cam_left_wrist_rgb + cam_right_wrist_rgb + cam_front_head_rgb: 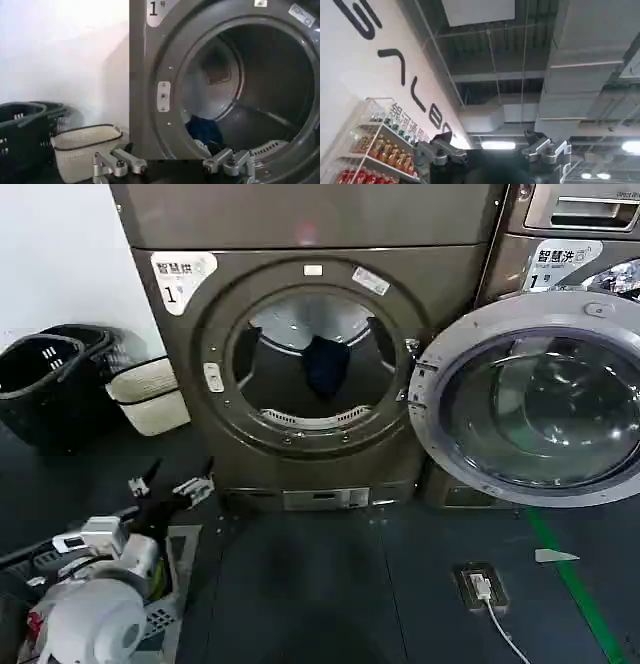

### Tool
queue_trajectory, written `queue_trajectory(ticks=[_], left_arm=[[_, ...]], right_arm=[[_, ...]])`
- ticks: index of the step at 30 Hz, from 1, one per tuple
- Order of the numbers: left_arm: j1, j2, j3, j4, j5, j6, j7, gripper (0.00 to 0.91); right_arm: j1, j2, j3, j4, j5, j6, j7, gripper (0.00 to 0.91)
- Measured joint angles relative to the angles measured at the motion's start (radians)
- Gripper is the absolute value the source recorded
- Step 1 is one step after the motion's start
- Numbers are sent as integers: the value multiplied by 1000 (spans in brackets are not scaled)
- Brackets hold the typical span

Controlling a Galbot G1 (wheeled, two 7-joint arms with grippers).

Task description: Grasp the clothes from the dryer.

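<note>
Your left gripper (172, 487) hangs released and empty before the dryer (300, 244) (door swung wide), because the clothes (326, 364) lie deep inside; right gripper (492, 150) spread, aimed ceilingward.

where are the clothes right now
The clothes lie inside the dryer drum, seen through the open porthole at the head view's centre, just above its lower rim. The left gripper hovers low, left of the opening.

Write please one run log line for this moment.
door: open | clothes: inside dryer drum | left gripper: open, low before dryer, empty | right gripper: open, pointing up
</note>
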Motion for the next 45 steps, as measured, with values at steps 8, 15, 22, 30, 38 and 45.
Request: queue_trajectory(ticks=[8,15,22,30,38,45], left_arm=[[7,0,-1,-9,0,0,1,907],[11,1,-3,-14,0,-1,1,907],[4,2,4,-14,1,-1,1,907],[-1,2,17,-9,4,-1,1,907],[-6,-1,23,-9,8,0,2,907],[-1,-3,23,-12,12,1,4,907]], right_arm=[[-4,8,3,2,5,21,-17,907],[-10,8,12,0,14,32,-22,907],[-12,5,17,-5,17,37,-26,907],[-9,5,17,-6,18,40,-33,907],[-8,7,23,-11,21,43,-38,907],[-7,9,24,-12,24,45,-40,907]])
